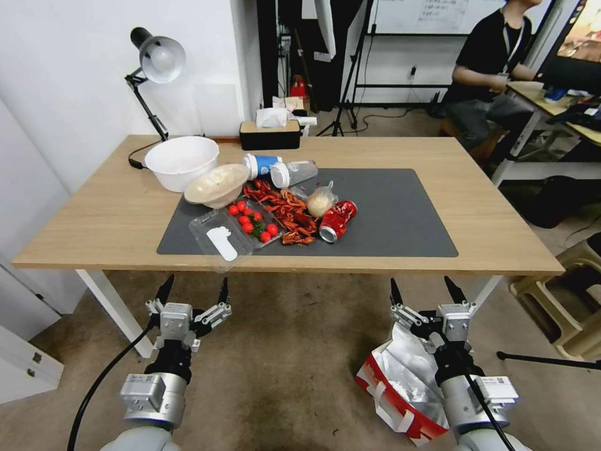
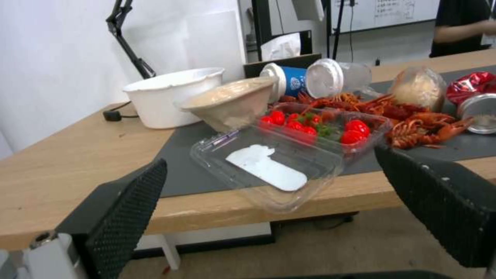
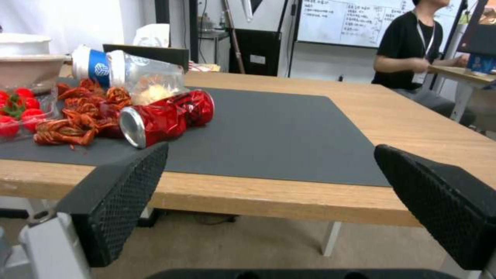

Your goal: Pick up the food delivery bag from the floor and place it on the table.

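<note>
The bag (image 1: pixel 400 376) lies on the floor (image 1: pixel 282 376) in front of the table (image 1: pixel 100 219), on the robot's right side. It is tipped over, its foil lining facing up and its red and white panel toward the robot. A white handle shows at its near edge.

The right gripper (image 1: pixel 426 288) hangs above the far part of the bag, just short of the table's front edge, fingers spread wide with nothing between them. In the right wrist view the two black textured pads (image 3: pixel 129 193) stand well apart, framing the table edge and the mat (image 3: pixel 269 131). Whether the gripper touches the bag cannot be told.

The left gripper (image 1: pixel 194 289) hovers over bare floor on the robot's left, near a white table leg (image 1: pixel 113 310), fingers likewise apart and empty. A black cable (image 1: pixel 94 388) runs along that arm.

On the table, the dark grey mat carries a clutter at its left and middle: a crushed red can (image 1: pixel 337 220) on its side, crayfish (image 1: pixel 291 216), a clear tray of cherry tomatoes (image 1: pixel 253 222) with its open lid (image 2: pixel 269 170) overhanging the front edge, a small clear bag (image 1: pixel 320 200) and two cups lying down, one blue and white (image 1: pixel 260 165), one clear (image 1: pixel 294 173). A beige bowl (image 1: pixel 216 185) leans against a white bowl (image 1: pixel 181 161). A desk lamp (image 1: pixel 156 59) and tissue box (image 1: pixel 270 131) stand at the back. The mat's right third is bare.
</note>
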Tool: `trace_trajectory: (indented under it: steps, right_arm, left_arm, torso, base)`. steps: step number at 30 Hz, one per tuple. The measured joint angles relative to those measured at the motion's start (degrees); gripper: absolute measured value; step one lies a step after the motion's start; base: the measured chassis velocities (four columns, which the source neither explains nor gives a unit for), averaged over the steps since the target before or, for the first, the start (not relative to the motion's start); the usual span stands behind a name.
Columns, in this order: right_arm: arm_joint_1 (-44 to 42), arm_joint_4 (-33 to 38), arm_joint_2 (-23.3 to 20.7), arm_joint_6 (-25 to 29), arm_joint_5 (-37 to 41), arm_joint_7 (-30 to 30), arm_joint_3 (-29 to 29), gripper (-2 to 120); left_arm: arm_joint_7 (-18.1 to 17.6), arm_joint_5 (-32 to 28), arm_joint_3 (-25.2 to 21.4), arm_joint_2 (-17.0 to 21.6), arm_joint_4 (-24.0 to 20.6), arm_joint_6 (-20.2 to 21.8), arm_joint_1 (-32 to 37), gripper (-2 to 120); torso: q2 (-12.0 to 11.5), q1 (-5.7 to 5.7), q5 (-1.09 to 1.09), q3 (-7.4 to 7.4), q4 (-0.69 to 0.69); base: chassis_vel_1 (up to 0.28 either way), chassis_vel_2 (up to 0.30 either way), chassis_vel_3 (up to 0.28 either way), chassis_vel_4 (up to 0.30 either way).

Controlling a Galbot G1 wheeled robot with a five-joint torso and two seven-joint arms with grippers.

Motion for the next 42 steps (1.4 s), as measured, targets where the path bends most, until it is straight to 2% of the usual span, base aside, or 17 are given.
trace_trajectory:
  steps: [4,6,7,9,10,14,16,17,20,25,26,31,33,41,42]
  right_arm:
    - [0.0,0.0,0.0,-0.2,0.0,-0.1,0.0,100]
    - [-0.2,0.3,0.0,-1.1,0.2,-0.6,0.2,100]
    - [-0.2,0.3,0.0,-1.1,0.2,-0.6,0.2,100]
    - [-0.4,1.0,0.1,-3.1,0.5,-1.9,0.7,100]
    - [-0.5,1.2,0.1,-3.6,0.6,-2.3,0.8,100]
    - [-0.6,1.6,0.1,-4.6,0.8,-2.9,1.0,100]
    - [-0.8,2.3,0.1,-6.3,1.4,-4.2,1.5,100]
    - [-1.0,3.2,0.2,-8.3,1.9,-5.7,2.0,100]
    - [-0.9,3.2,0.2,-8.0,1.9,-5.4,1.9,100]
    - [-1.0,3.4,0.2,-8.9,2.2,-6.1,2.1,100]
    - [-1.2,4.7,0.3,-11.7,3.0,-8.1,2.9,100]
    - [-1.5,6.0,0.4,-14.6,4.0,-10.3,3.6,100]
    - [-1.4,5.4,0.4,-13.1,3.6,-9.1,3.2,100]
    - [-1.5,6.0,0.4,-14.5,4.2,-10.2,3.6,100]
    - [-1.5,6.0,0.4,-14.5,4.2,-10.2,3.6,100]
  left_arm:
    - [-0.3,-0.4,0.2,0.0,-0.1,0.4,0.0,100]
    - [-2.5,-3.0,2.0,0.3,-1.4,3.7,0.0,100]
    - [-2.5,-3.0,2.0,0.3,-1.4,3.7,0.0,100]
    - [-5.2,-6.2,4.3,0.6,-3.0,7.7,-0.1,100]
    - [-7.6,-9.1,6.2,0.9,-4.4,11.2,-0.2,100]
    - [-8.8,-10.6,7.4,1.1,-5.2,13.0,-0.2,100]
    - [-10.2,-12.2,8.5,1.2,-5.8,14.5,-0.2,100]
    - [-12.0,-14.4,10.0,1.4,-6.9,16.7,-0.2,100]
    - [-13.4,-16.3,11.5,1.6,-7.7,18.5,-0.3,100]
    - [-14.9,-17.5,12.3,1.6,-8.3,19.5,-0.2,100]
    - [-15.5,-17.7,12.4,1.6,-8.4,19.5,-0.2,100]
    - [-15.8,-17.8,12.5,1.6,-8.6,19.5,0.0,100]
    - [-16.1,-17.8,12.5,1.6,-8.6,19.4,0.1,100]
    - [-16.2,-17.6,12.3,1.5,-8.7,19.0,0.2,100]
    - [-16.2,-17.5,12.3,1.5,-8.6,17.5,0.3,100]
  torso:
    - [0.0,0.00,0.00,0.00,0.00]
    - [0.0,0.00,0.00,0.00,0.00]
    - [0.0,0.00,0.00,0.00,0.00]
    - [0.0,0.00,0.01,0.00,0.00]
    - [0.0,0.00,0.00,0.00,0.00]
    - [0.0,0.00,0.00,0.00,0.00]
    - [0.0,0.00,0.01,0.00,0.01]
    - [0.0,0.00,-0.01,0.00,0.00]
    - [0.0,0.00,-0.02,-0.01,-0.01]
    - [0.0,0.00,0.04,0.00,0.00]
    - [0.0,0.00,-0.01,0.00,0.00]
    - [0.0,0.00,0.00,0.00,0.00]
    - [0.0,0.00,0.03,0.00,0.00]
    - [0.0,0.00,0.00,0.00,0.00]
    - [0.0,0.00,0.00,0.00,0.00]
  base:
    - [0.000,0.000,0.000,0.000]
    - [0.000,0.000,0.000,0.000]
    - [0.000,0.000,0.000,0.000]
    - [0.000,0.000,0.000,0.000]
    - [0.000,0.000,0.000,0.000]
    - [0.000,0.000,0.000,0.000]
    - [0.000,0.000,0.000,0.000]
    - [0.000,0.000,0.000,0.000]
    - [0.000,0.000,0.000,0.000]
    - [0.000,0.000,0.000,0.000]
    - [0.000,0.000,0.000,0.000]
    - [0.000,0.000,0.000,0.000]
    - [0.000,0.000,0.000,0.000]
    - [0.000,0.000,0.000,0.000]
    - [0.000,0.000,0.000,0.000]
